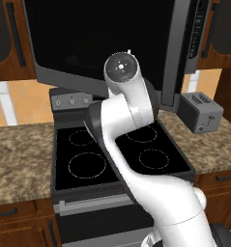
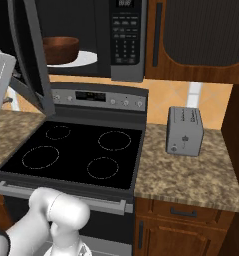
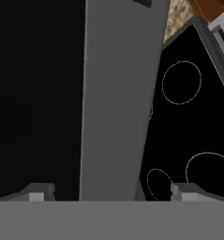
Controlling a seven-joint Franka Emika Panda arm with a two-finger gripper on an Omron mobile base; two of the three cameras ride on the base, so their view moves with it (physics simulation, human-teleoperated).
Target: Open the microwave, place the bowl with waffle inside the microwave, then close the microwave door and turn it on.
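Note:
The microwave [image 2: 126, 40] hangs above the stove with its door [image 2: 28, 55] swung wide open toward me. Inside, the dark reddish-brown bowl [image 2: 61, 49] rests on the white turntable plate [image 2: 88, 60]. The waffle is hidden below the bowl's rim. In the left base view the microwave door [image 1: 102, 38] spans the top as a dark glass panel in a grey frame, and my wrist is right in front of it. My gripper [image 3: 111, 192] is open, fingers [image 3: 36, 192] wide apart, facing the door's grey frame [image 3: 115, 93] at close range. Nothing is held.
A black four-burner cooktop [image 2: 76, 150] lies directly below the microwave. A small grey toaster [image 2: 185, 131] stands on the granite counter [image 2: 191, 175] to the right. Wooden cabinets flank the microwave and sit under the counter.

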